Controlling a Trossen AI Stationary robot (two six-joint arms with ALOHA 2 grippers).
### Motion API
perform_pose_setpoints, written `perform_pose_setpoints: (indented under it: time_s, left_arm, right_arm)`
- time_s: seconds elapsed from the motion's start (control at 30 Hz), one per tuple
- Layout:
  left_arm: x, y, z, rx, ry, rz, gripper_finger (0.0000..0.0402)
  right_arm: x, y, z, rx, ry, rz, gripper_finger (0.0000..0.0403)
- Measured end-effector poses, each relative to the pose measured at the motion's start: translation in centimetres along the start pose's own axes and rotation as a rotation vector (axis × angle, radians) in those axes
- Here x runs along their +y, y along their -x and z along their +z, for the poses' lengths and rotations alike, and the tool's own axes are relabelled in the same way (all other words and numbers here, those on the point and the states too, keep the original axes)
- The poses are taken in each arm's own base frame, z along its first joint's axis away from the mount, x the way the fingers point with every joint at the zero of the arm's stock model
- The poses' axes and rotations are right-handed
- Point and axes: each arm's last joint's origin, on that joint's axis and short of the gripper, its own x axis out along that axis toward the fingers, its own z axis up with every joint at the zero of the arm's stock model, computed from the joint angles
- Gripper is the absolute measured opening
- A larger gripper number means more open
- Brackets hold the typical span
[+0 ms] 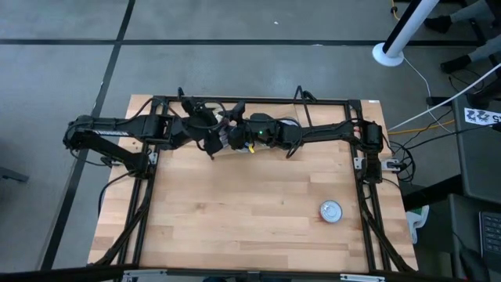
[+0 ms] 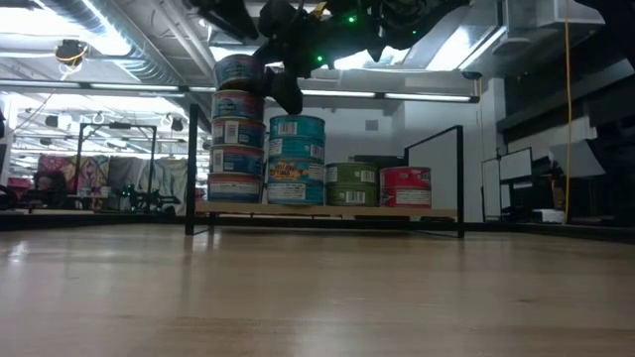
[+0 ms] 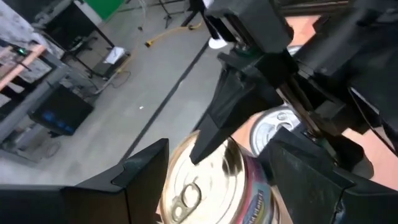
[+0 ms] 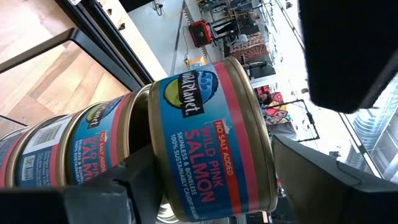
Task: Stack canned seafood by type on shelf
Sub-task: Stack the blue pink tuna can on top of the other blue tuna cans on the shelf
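A small wood shelf point(image 2: 327, 211) on a black wire frame stands at the table's far edge. It carries a tall stack of blue-labelled cans point(image 2: 236, 149), a teal stack point(image 2: 297, 159), two stacked green cans point(image 2: 351, 185) and two stacked red cans point(image 2: 405, 185). Both grippers meet above the tall stack. My left gripper point(image 3: 214, 186) is part open over the top can point(image 2: 238, 71), a gold-lidded blue-and-red salmon can point(image 4: 205, 124). My right gripper point(image 4: 211, 186) is level at that can. One of its fingers point(image 3: 211, 127) reaches over the lid, and I cannot tell if it touches. My right gripper has the top can between its fingers, with one at the lid and one at the bottom. The fingers come from the side. The can is upright at the top of the tall stack; I cannot tell whether it rests on the can below.
One silver-lidded can point(image 1: 330, 211) lies alone on the tabletop near the right rail. The rest of the wooden top point(image 1: 235, 211) is bare in front of the shelf. Black rails point(image 1: 145, 196) frame the table. The two arms crowd each other over the shelf.
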Motion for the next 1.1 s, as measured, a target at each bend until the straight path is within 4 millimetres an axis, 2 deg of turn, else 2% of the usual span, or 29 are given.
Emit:
perform_pose_setpoints:
  time_s: [0.37, 0.67, 1.1]
  left_arm:
    - [-0.2, -0.3, -0.6, 0.060, -0.015, -0.038, 0.0272]
    - [-0.5, -2.1, -1.0, 0.134, -0.044, -0.002, 0.0272]
    - [-0.2, -2.0, -1.4, 0.166, -0.069, 0.007, 0.0272]
  right_arm:
    - [0.0, 0.0, 0.0, 0.000, 0.000, -0.001, 0.0276]
    - [-0.1, 0.0, 0.1, -0.004, 0.006, -0.005, 0.0276]
    - [-0.1, 0.1, 0.1, -0.004, 0.009, -0.004, 0.0276]
